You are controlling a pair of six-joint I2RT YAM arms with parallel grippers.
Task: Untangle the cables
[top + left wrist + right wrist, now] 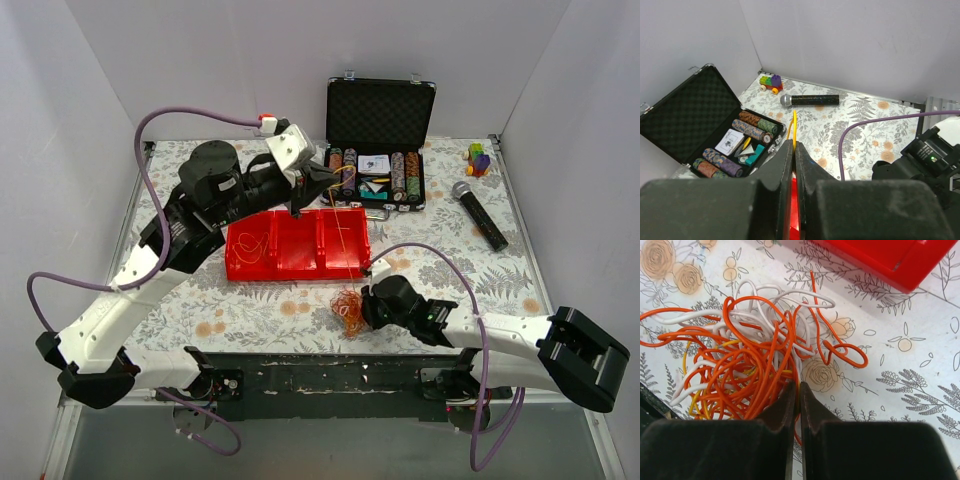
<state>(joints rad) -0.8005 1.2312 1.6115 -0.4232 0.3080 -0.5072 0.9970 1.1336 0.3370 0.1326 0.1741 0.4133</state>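
At the left gripper (793, 146), we are seeing the fingers pressed together and pinching a yellow strand (794, 122), which is rising out of the tips. This gripper is hanging over the red tray (297, 245). In the top view the strand is running as a thin line across the tray toward the cables (348, 308).

At the right gripper (796, 390), the fingers are standing almost together, nipping orange strands at the near edge of the cables, a clump of orange, white and yellow loops lying on the table just in front of the tray.

We are working on a table (250, 315) covered in a floral-print cloth, with plain white walls on three sides.

The red tray is showing three compartments, and an orange loop (248, 244) is lying in the left one. Behind it, a black case (380, 112) is standing open, holding rows of chips (398, 176) and cards. A microphone (480, 215) and toy blocks (479, 158) are lying to its right.
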